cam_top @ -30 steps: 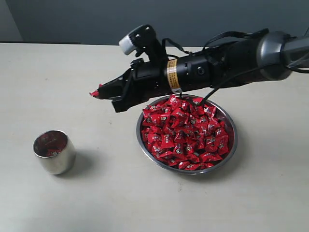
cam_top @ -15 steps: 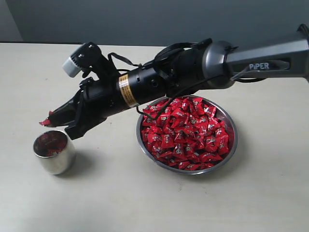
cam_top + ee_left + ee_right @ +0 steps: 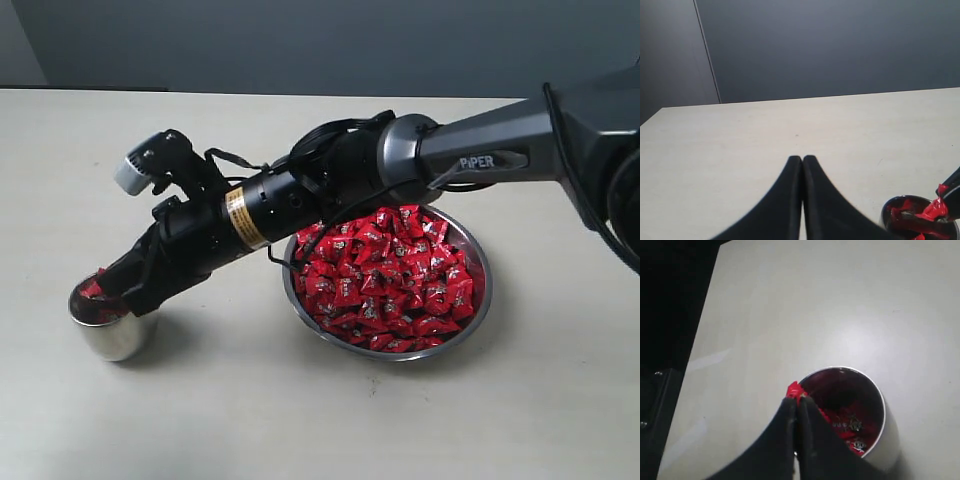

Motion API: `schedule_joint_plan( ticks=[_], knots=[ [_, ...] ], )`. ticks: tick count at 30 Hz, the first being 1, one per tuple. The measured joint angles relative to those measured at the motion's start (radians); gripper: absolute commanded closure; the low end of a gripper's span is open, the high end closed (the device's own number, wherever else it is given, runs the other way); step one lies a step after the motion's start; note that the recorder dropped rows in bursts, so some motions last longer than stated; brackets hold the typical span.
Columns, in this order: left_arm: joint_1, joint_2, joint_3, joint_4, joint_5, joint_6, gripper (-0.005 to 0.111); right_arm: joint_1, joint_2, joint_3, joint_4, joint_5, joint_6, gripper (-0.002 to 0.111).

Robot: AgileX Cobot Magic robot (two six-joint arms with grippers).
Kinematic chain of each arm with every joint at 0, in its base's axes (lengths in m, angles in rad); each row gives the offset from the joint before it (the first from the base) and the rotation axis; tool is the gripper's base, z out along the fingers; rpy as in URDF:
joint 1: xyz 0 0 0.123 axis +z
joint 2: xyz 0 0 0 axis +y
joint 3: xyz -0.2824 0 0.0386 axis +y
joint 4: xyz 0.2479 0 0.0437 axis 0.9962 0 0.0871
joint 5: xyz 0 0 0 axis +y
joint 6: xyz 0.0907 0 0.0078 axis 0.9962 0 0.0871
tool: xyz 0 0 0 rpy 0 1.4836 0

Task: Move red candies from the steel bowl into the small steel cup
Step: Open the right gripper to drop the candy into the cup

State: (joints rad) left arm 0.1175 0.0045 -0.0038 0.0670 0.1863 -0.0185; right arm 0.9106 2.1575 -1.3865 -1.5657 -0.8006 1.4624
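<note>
Now brings the right gripper (image 3: pixel 100 290) down to the mouth of the small steel cup (image 3: pixel 112 335), lower than half a second ago, when hovering just above the rim, with jaws pinched tight on one red candy (image 3: pixel 795 390). Leaves the steel bowl (image 3: pixel 386 357), heaped with red candies (image 3: pixel 390 275), unmoved to the right of the cup in the exterior view. Keeps the left gripper (image 3: pixel 802 161) closed and empty above the table (image 3: pixel 740 150).
</note>
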Motion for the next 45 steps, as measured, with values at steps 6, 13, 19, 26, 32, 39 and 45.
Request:
schedule_joint_plan(
  ticks=[6, 13, 19, 26, 32, 39, 45],
  knots=[
    [0.0, 0.0, 0.0, 0.0, 0.0, 0.0, 0.106, 0.0, 0.002, -0.023, 0.009, 0.003, 0.008, 0.109],
    [0.0, 0.0, 0.0, 0.0, 0.0, 0.0, 0.106, 0.003, 0.037, -0.06, 0.006, 0.007, 0.051, 0.109],
    [0.0, 0.0, 0.0, 0.0, 0.0, 0.0, 0.106, 0.02, 0.05, -0.066, 0.001, 0.012, 0.058, 0.109],
    [0.0, 0.0, 0.0, 0.0, 0.0, 0.0, 0.106, 0.028, 0.054, -0.069, 0.001, 0.019, 0.06, 0.109],
    [0.0, 0.0, 0.0, 0.0, 0.0, 0.0, 0.106, 0.028, 0.054, -0.069, 0.001, 0.052, 0.066, 0.109],
    [0.0, 0.0, 0.0, 0.0, 0.0, 0.0, 0.106, 0.028, 0.054, -0.069, 0.001, 0.06, 0.079, 0.109],
    [0.0, 0.0, 0.0, 0.0, 0.0, 0.0, 0.106, 0.028, 0.054, -0.069, -0.002, 0.062, 0.081, 0.109]
  ],
)
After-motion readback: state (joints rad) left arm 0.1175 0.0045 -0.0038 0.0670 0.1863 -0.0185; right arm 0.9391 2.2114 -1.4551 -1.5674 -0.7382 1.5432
